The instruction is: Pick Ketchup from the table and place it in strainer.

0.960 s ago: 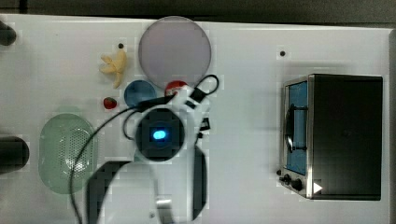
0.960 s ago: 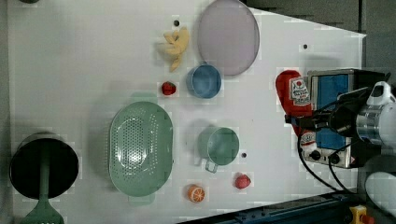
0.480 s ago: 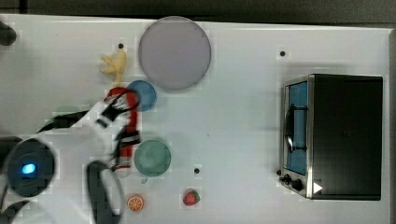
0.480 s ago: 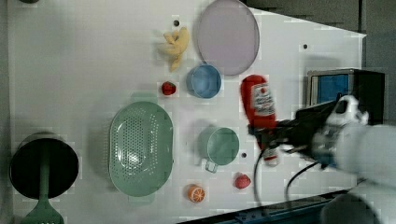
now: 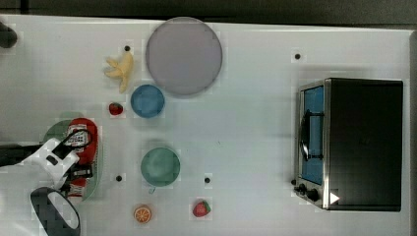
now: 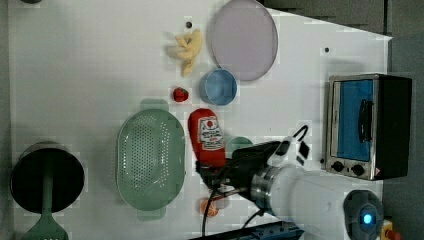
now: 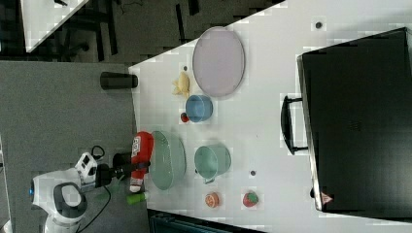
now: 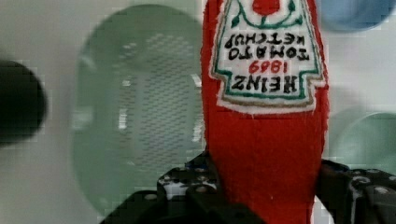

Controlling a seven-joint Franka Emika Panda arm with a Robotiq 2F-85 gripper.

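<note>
The ketchup bottle (image 8: 264, 140) is pinched at its lower body by the hand (image 8: 261, 196) and is carried clear of the worktop (image 5: 246, 123), mostly over the strainer (image 6: 150, 160). A release here would probably set it in the basket: the bottle is held lengthwise along the basket's long side. Beyond it, the green bowl (image 6: 240, 145), blue bowl (image 6: 219, 86) and strawberry (image 6: 180, 94) lie close; open room is seen farther off.
</note>
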